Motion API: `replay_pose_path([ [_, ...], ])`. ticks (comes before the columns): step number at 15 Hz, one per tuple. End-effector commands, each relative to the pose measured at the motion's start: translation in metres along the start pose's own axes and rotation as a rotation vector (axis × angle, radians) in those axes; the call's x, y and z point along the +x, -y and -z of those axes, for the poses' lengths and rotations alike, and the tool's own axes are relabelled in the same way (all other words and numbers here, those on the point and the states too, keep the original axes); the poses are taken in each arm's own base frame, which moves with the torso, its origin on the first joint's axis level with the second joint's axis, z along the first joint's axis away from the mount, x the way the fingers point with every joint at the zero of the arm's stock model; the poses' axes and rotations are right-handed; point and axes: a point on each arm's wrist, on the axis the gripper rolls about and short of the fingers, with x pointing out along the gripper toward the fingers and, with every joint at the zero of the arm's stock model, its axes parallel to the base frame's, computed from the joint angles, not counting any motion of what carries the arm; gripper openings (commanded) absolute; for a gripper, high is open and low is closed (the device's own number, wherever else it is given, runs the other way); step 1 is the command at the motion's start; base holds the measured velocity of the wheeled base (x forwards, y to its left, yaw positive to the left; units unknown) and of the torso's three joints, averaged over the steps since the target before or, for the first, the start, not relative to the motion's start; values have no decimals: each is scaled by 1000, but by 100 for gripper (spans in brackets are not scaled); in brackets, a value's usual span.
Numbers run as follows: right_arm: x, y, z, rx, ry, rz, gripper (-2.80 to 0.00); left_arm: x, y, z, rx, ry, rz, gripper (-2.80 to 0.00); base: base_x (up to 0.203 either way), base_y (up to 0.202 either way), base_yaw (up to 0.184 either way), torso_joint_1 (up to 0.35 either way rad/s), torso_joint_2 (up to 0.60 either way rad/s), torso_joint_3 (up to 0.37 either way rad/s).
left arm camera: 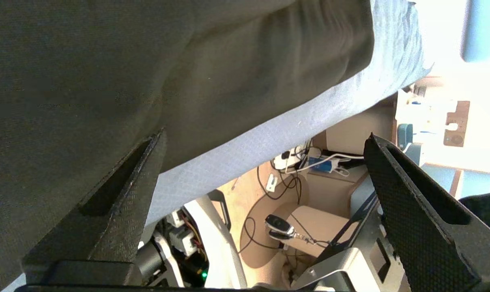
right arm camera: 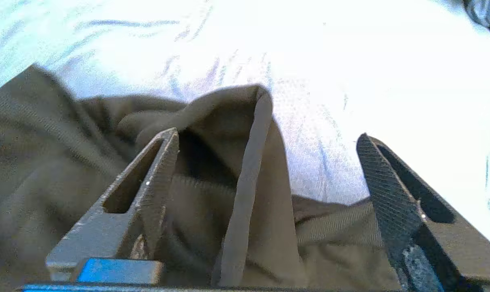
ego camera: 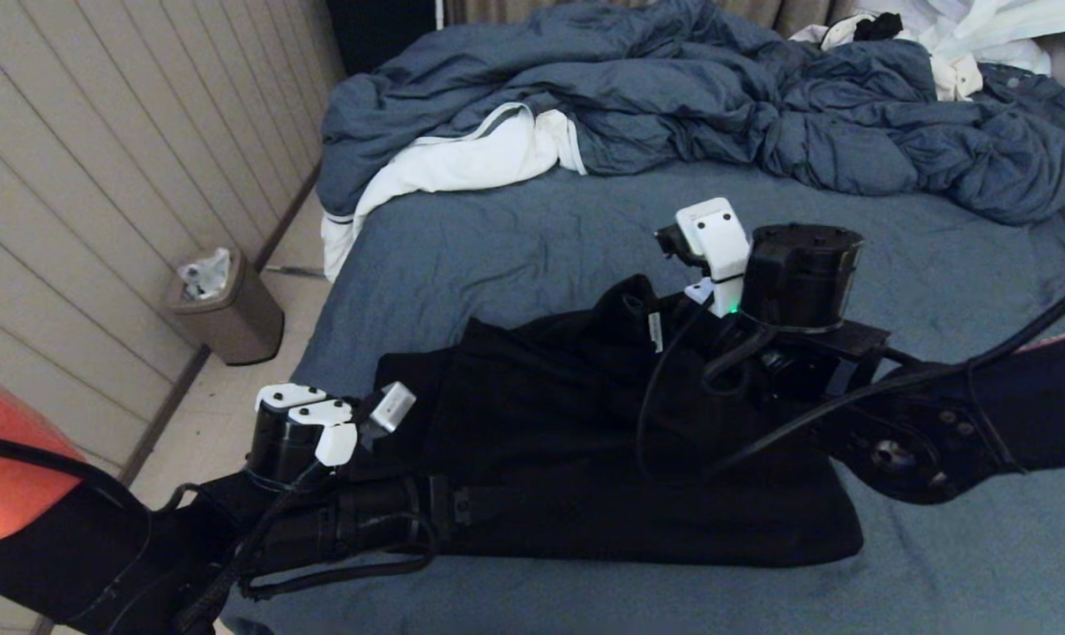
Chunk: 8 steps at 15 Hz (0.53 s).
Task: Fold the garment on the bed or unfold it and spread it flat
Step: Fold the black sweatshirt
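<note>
The black hooded garment [ego camera: 585,441] lies in a rough rectangle on the near part of the bed [ego camera: 515,247], with a raised peak at its far edge. My left gripper [left arm camera: 265,136] is open at the garment's near left edge. One of its fingers [left arm camera: 119,202] rests against the black cloth [left arm camera: 147,61], and the sheet's edge [left arm camera: 249,138] lies between the fingers. My right gripper [right arm camera: 267,134] is open over the far edge. An upright fold of the garment [right arm camera: 249,174] stands between its spread fingers, and they do not pinch it.
A crumpled blue-grey duvet [ego camera: 674,97] with white lining fills the far side of the bed. White clothing [ego camera: 964,44] lies at the far right. A brown waste bin [ego camera: 224,309] stands on the floor by the panelled wall on the left.
</note>
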Motion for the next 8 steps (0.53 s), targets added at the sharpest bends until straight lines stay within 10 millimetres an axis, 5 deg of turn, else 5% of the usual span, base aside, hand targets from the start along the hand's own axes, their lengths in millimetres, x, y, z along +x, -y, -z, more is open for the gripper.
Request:
replay_pose_path([
  [1,20,-3,6,7,-13,46,0,-2,3,-2,3,12,11,0,0,0,0,0,0,0],
  [8,43,3,-12,137,-123,74,0,-5,5,-3,5,17,14,0,0,0,0,0,0,0],
])
